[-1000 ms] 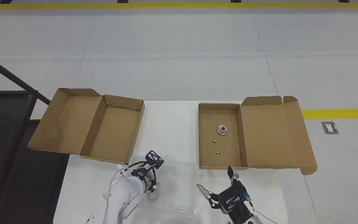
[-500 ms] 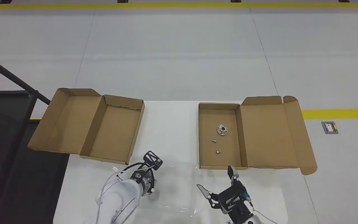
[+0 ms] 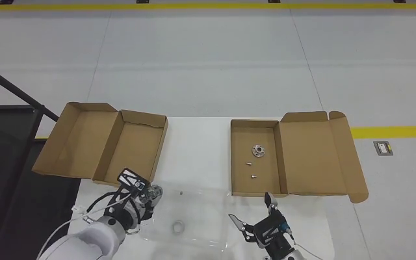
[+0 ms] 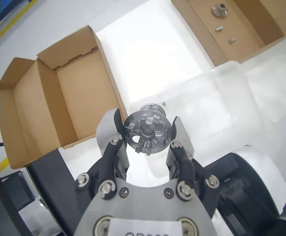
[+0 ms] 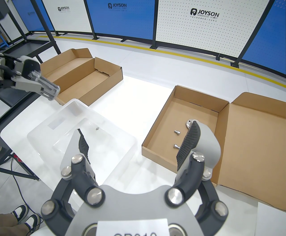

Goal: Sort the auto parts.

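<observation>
Your left end effector (image 4: 146,126) pinches the gear (image 4: 143,136) (by its rim). A jolt could drop it short of the box (image 4: 85,89).

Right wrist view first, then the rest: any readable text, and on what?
Pegboard panels: a brand logo; the line under it is too small to read.
Right gripper label: cut off, unreadable.
Left gripper label, behind the held gear: cut off, unreadable.
Floor plate: too small to read.
</observation>
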Robot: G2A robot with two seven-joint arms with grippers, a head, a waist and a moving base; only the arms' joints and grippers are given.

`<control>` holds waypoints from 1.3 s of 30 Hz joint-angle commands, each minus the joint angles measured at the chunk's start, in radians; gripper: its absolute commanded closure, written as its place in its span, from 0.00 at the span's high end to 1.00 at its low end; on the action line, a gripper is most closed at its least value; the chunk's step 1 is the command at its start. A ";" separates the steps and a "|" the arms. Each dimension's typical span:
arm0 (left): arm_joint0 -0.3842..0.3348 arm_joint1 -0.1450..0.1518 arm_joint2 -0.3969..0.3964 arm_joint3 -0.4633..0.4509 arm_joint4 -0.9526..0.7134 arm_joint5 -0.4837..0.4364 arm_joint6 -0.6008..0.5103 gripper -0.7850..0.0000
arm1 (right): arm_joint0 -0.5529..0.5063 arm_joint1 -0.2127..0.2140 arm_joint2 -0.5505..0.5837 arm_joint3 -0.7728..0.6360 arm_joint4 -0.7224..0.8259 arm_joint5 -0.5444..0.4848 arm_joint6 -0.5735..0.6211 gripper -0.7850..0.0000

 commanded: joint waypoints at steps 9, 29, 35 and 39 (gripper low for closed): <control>0.055 0.002 -0.150 -0.004 -0.060 0.004 0.108 0.00 | 0.000 0.000 0.000 0.000 0.000 0.000 0.000 1.00; -0.556 -0.029 0.180 0.690 0.288 0.368 0.137 0.00 | 0.000 0.000 0.000 0.000 0.000 0.000 0.000 1.00; -0.781 -0.059 0.312 0.987 0.299 0.403 0.116 0.00 | 0.000 0.000 0.000 0.000 0.000 0.000 0.000 1.00; -0.872 -0.077 0.367 1.139 0.289 0.393 0.127 0.00 | 0.000 0.000 0.000 0.000 0.000 0.000 0.000 1.00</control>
